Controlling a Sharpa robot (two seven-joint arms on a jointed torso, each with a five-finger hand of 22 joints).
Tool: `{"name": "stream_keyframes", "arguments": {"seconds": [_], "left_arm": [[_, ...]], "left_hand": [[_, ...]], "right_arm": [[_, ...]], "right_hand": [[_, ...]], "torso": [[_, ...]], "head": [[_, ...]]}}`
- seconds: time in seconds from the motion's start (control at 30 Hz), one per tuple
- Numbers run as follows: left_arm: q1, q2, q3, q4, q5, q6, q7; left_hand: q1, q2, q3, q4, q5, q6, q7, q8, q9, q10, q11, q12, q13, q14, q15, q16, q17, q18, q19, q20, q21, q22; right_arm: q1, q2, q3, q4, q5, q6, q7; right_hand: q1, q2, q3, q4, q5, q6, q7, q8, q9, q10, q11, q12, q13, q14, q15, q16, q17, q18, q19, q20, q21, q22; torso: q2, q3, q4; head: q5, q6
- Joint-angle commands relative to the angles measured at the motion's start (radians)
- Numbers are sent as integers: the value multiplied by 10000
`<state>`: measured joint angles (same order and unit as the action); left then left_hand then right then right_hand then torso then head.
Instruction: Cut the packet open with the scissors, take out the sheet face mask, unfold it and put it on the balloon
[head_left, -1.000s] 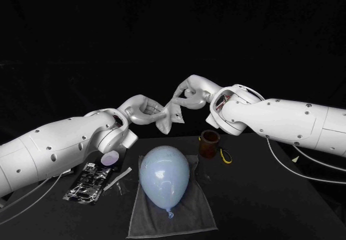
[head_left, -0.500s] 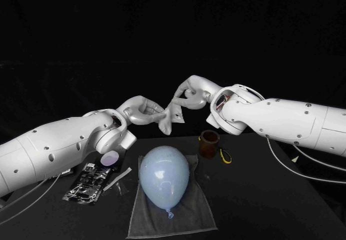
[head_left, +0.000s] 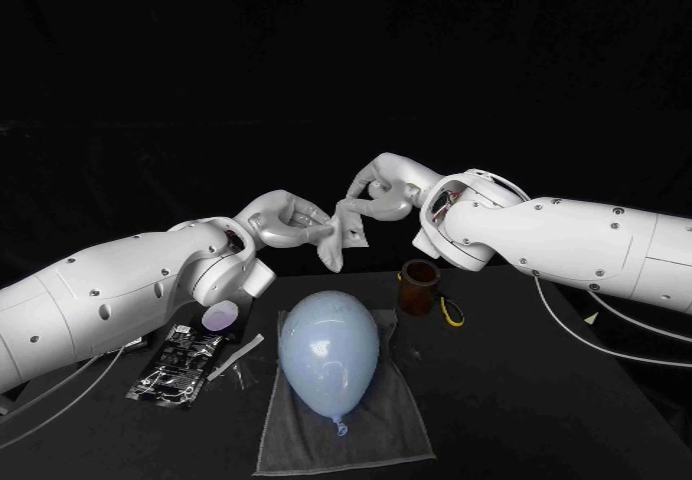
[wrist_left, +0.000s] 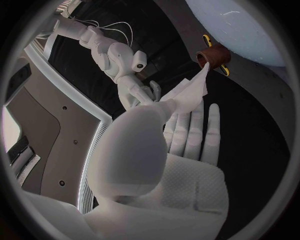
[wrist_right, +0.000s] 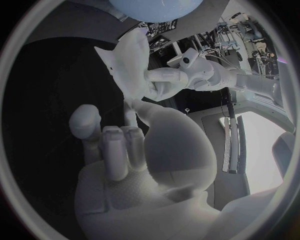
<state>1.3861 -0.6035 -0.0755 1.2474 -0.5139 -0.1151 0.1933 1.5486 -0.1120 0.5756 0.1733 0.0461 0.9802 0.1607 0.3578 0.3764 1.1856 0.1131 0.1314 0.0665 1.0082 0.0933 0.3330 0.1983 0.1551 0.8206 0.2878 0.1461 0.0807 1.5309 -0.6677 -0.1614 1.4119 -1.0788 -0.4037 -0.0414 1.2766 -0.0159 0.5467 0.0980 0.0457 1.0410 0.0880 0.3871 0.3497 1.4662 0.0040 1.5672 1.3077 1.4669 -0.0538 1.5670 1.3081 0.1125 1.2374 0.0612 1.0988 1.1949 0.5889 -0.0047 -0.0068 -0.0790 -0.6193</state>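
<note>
Smooth glossy balloon (head_left: 330, 345); matt grey cloth towel (head_left: 353, 445); shiny foil packet (head_left: 173, 368); matt black table (head_left: 548, 400)

The head camera sits up high and looks down and forward at the black worktop (head_left: 548, 400), a fair way off, with the balloon (head_left: 330, 345) low in the middle. The left wrist camera sits right behind the left hand (wrist_left: 175, 165), very close, and looks along its fingers (wrist_left: 214, 130) to the right hand (wrist_left: 134, 92). The right wrist camera does the same from the other side. All three see the sheet face mask (head_left: 346, 235) and the balloon
</note>
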Motion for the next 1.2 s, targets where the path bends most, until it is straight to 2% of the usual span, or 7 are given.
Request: {"name": "stream_keyframes", "arguments": {"seconds": [0.03,0.17,0.4,0.6,0.93,1.07,1.2], "left_arm": [[4,-8,16,28,366,5,242],[-3,-82,19,57,743,327,424],[-24,-209,28,115,1372,1549,957],[-31,-244,31,158,1857,2835,1196],[-34,-253,31,147,2548,4510,1089],[-34,-250,31,154,2631,4728,1001],[-34,-254,31,141,2667,4706,935]], "left_hand": [[-72,70,89,-94,19,13,-18,88,291,84,18,-89,-9,-18,44,-124,28,76,-30,2,-17,-23],[-220,42,276,-199,25,-18,3,160,376,86,52,-220,-11,-177,111,-319,62,-34,-233,17,-153,-81],[-447,91,687,-432,18,-226,197,295,597,-1360,518,-717,-61,-1353,578,-920,-48,-341,-684,18,-475,-121],[-519,364,878,-707,15,-636,285,494,879,-2639,858,-694,-51,-1782,834,-1213,-97,-81,-208,-14,-254,-31],[-608,600,909,-907,15,-1019,380,900,1207,-2835,897,-646,-35,-1763,864,-1391,-141,36,-58,-8,-213,-34],[-666,632,912,-1022,18,-1221,471,1153,1372,-2784,820,-649,-39,-1137,702,-1189,-44,152,152,-26,-110,-3],[-675,620,908,-1033,15,-1235,482,1175,1384,-2780,813,-648,-39,-1119,698,-1194,-44,160,167,-24,-102,0]], "right_arm": [[0,19,6,-78,16,173,12],[-6,62,3,-259,208,194,26],[-64,157,-12,-542,441,399,48],[-132,248,-20,-719,500,640,161],[-164,366,-29,-853,661,955,371],[-171,401,-37,-887,742,801,339],[-178,370,-42,-881,792,596,290]], "right_hand": [[62,-17,63,42,29,245,-189,33,348,1046,-92,36,2631,982,-50,-26,2473,91,-96,-55,-144,-78],[-31,-61,117,171,27,32,-110,-87,319,938,-28,-187,2365,841,-10,-181,2117,161,-354,-43,-517,-335],[-111,-340,-15,244,26,-178,-24,-191,320,705,57,-657,1831,620,65,-423,1615,260,-753,16,-1081,-708],[266,-287,122,-44,28,-94,-58,-99,402,698,32,-677,1819,598,56,-446,1587,289,-849,29,-1229,-773],[241,-358,61,-51,25,-142,-30,-101,420,593,56,-889,1587,482,81,-569,1339,360,-1124,50,-1607,-1032],[-65,-632,-338,185,17,-793,255,-421,347,-292,289,-2451,-16,-377,280,-1476,-263,629,-2360,180,-3287,-2153],[-248,-853,-712,454,25,-1349,560,-808,203,-972,561,-3518,-1040,-1000,522,-2118,-1205,589,-2610,374,-3680,-2326]], "torso": [[-2,-3,-2],[5,-4,-3],[9,-5,7],[0,-3,4],[1,0,-1],[-2,-4,6],[-2,-7,6]], "head": [[-2,-5],[-1,-9],[-4,-31],[5,-44],[-20,-36],[-33,-18],[-37,-20]]}}
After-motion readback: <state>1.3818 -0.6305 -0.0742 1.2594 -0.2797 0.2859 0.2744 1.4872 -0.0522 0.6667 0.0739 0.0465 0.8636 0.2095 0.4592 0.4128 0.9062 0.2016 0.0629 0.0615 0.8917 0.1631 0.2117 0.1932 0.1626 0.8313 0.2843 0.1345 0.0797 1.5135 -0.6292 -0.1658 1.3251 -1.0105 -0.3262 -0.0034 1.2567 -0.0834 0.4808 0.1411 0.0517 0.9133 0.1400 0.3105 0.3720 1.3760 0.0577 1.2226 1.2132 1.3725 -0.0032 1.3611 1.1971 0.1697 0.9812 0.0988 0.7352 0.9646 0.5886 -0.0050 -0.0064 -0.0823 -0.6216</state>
